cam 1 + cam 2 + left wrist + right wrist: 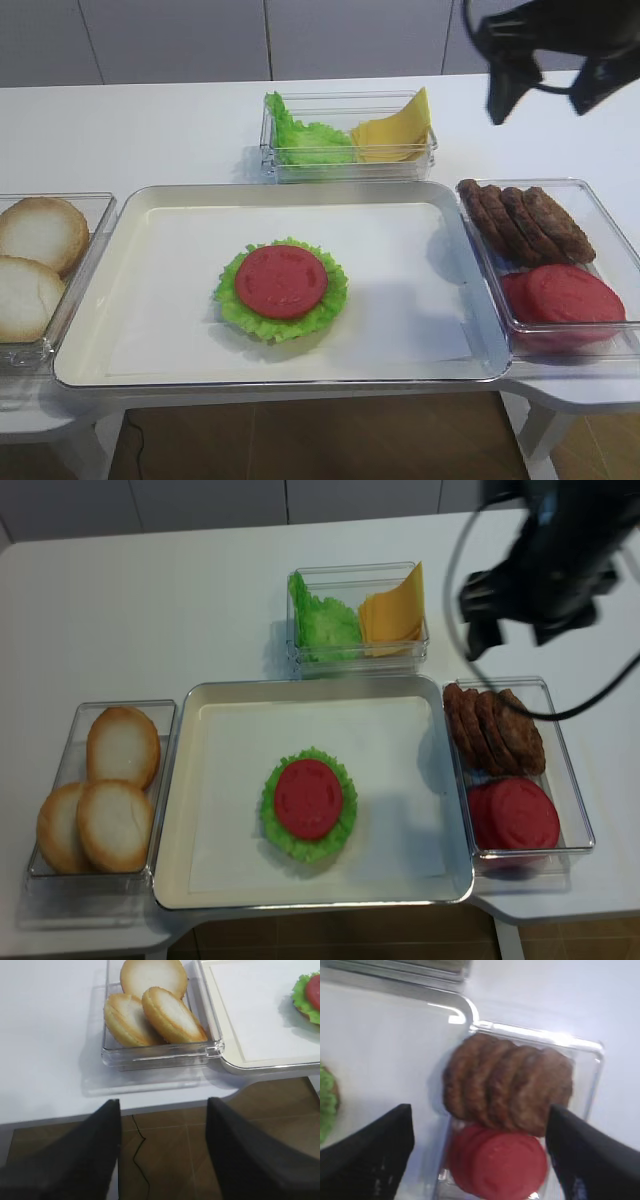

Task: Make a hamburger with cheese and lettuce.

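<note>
Over the tabletop's right edge, the right pincer (480, 1152) hangs apart; the left pincer (162, 1152), apart too, shows only blurred fingertips.

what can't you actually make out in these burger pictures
- Under the hamburger: the lettuce leaf and red disc cover any lower layer in both high views.
- Cheese slice count: edges merge, too small.
- Left gripper: absent from both high views.
- Right wrist view: motion-blurred patties.

A robotics lab test bench: a plain white table (150, 130) carrying a cream tray (130, 300) and clear plastic bins (520, 770) of toy burger parts, with a black cabled robot arm (550, 570) overhead
</note>
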### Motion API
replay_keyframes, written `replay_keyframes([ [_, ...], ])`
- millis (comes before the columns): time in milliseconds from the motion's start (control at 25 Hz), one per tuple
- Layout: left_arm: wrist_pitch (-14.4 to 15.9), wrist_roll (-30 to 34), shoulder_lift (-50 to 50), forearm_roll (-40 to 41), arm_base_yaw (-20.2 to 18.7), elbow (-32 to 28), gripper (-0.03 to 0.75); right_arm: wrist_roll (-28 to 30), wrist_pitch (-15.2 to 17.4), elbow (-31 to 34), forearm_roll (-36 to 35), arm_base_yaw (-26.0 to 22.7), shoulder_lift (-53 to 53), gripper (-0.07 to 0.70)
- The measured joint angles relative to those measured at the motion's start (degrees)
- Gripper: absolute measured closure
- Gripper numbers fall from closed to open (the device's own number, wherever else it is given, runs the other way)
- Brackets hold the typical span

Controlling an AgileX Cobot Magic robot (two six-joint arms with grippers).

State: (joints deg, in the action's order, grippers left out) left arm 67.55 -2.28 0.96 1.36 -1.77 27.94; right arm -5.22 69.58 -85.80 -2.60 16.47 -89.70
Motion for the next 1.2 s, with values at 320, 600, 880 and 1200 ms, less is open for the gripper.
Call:
replay_keyframes([
  [320,0.0,0.0,0.0,0.0,0.0,0.0,0.314,0.0,1.2,7.7,-0.2,-8.9,14.9,-0.012],
  [600,0.0,0.0,0.0,0.0,0.0,0.0,0.314,-1.0,2.3,16.4,-0.6,-9.0,31.0,-0.012],
  [880,0.0,0.0,0.0,0.0,0.0,0.0,0.314,-3.0,3.0,23.7,-0.9,-9.0,51.3,-0.012],
  [1200,0.0,0.0,0.0,0.0,0.0,0.0,0.314,-5.4,3.8,30.5,-1.4,-9.1,71.6,-0.012],
])
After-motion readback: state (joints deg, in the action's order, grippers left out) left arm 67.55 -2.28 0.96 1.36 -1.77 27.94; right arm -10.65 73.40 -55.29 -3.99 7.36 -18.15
